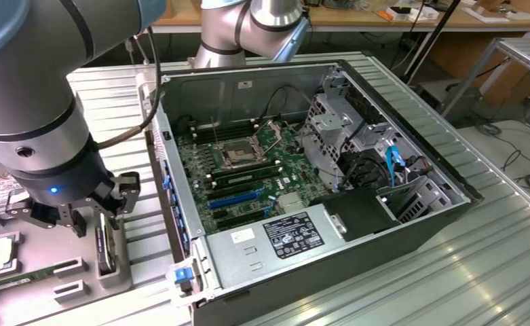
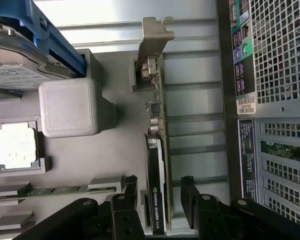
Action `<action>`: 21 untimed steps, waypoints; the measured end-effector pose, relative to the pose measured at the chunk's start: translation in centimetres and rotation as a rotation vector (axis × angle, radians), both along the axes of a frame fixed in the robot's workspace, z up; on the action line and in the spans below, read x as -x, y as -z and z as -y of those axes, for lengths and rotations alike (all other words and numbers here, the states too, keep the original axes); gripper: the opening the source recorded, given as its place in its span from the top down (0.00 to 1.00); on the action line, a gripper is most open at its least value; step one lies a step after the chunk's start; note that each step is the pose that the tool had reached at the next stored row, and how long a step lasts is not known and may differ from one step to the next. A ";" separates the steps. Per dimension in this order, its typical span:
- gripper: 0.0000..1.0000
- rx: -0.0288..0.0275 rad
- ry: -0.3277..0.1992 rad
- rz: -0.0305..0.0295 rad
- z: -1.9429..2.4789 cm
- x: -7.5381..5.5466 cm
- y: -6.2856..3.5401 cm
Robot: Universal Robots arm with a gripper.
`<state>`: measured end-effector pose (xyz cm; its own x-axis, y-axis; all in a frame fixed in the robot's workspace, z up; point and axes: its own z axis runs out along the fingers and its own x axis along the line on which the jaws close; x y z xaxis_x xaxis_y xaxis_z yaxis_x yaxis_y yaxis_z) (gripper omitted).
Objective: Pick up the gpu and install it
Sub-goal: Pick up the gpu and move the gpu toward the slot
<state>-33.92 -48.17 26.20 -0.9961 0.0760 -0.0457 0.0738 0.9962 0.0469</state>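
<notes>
Your jaws are open. One black finger stands on each side of the gpu, with a thin gap on both sides, so nothing is gripped.

The gpu stands on its long edge in a slot of a grey parts tray. Its silver bracket is at the end away from the jaws.

The tray holds three more parts, each in its own recess:
- A silver hard drive with blue rails sits in the compartment farthest from the jaws.
- A square processor chip lies flat in a shallow square pocket.
- A slim green memory stick stands on edge in a narrow slot, with one end close to the gpu.

The arm comes down over the tray, which lies on the ribbed metal counter near the edge at the exterior view's left.

Just beside the tray, an open computer case lies on its side across the middle of the counter. Inside it are:
- a green motherboard flat on the floor of the case;
- a silver labelled box at the corner nearest the tray;
- a metal drive cage with blue cables on the far side.
</notes>
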 end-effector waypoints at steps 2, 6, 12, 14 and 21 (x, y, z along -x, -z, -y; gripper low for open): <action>0.52 -0.0001 0.000 0.0000 0.00 0.0 0.37; 0.52 0.0000 0.000 0.0000 0.00 0.0 1.14; 0.52 0.0002 0.000 0.0000 -0.12 0.0 1.76; 0.52 0.0002 0.000 0.0000 -0.50 0.0 1.77; 0.52 0.0002 0.000 -0.0001 -0.74 0.0 1.82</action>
